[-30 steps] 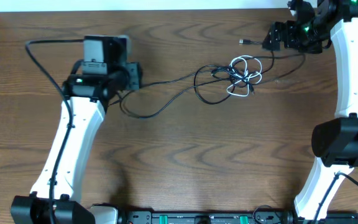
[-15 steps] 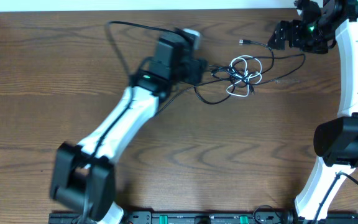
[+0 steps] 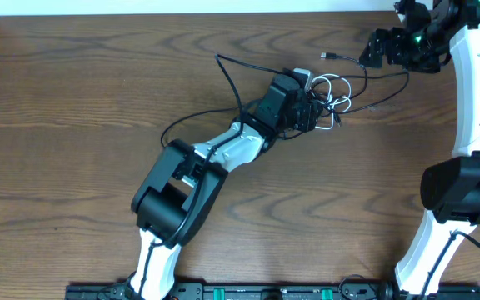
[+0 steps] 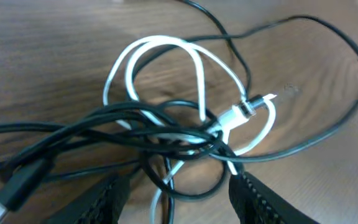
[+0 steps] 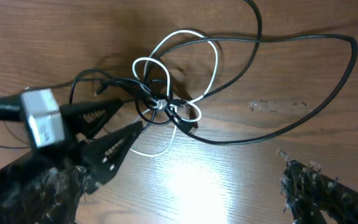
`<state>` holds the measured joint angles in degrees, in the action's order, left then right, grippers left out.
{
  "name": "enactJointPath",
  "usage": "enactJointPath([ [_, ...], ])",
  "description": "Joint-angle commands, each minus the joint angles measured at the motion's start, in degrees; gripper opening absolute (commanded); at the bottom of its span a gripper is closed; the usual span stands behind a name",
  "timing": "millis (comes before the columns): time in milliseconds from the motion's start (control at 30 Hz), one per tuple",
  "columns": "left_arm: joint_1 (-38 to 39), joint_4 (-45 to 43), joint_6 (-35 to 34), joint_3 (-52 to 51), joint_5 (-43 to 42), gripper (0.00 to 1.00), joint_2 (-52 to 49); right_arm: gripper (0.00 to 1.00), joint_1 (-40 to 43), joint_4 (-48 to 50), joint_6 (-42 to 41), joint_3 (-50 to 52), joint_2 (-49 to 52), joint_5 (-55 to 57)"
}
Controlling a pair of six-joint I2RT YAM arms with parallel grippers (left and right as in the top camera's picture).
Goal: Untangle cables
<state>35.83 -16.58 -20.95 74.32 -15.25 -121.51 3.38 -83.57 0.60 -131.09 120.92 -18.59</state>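
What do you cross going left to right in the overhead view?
Left arm's elbow joint → left gripper → white cable → right gripper.

White cable [image 4: 199, 70] knotted through black cable [image 4: 20, 185] loops.

So the cables [image 3: 332, 93] sit in 1 tangle on the desk [image 3: 73, 133], toward the back and a bit right of the middle. The left claw [image 3: 311, 110] is right up against the tangle's left side, its arm reaching in diagonally from the front. The right claw [image 3: 375, 48] is off in the back right corner, apart from the tangle. 1 cable loops out rightward, and its plug [image 3: 327, 57] lies just left of that claw, behind the tangle.
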Motion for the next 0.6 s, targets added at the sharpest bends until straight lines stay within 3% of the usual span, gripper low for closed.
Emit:
enactJointPath([
  [0, -0.1, -4.1, -6.4, 0.6, 2.9, 0.56, -3.8, 0.99, -0.9, -0.2, -0.3, -0.4, -0.3, -0.1],
  [267, 0.8, -7.4, -9.8, 0.6, 10.4, 0.44, -7.1, 0.99, -2.2, -0.1, -0.3, -0.3, -0.3, -0.2],
  [467, 3.5, -5.3, -9.1, 0.5, 10.6, 0.43, -7.1, 0.99, -3.0, -0.2, -0.3, -0.3, -0.3, -0.1],
  [567, 4.7, -1.7, -9.1, 0.5, 16.4, 0.43, -7.1, 0.99, -3.2, -0.2, -0.3, -0.3, -0.3, -0.1],
])
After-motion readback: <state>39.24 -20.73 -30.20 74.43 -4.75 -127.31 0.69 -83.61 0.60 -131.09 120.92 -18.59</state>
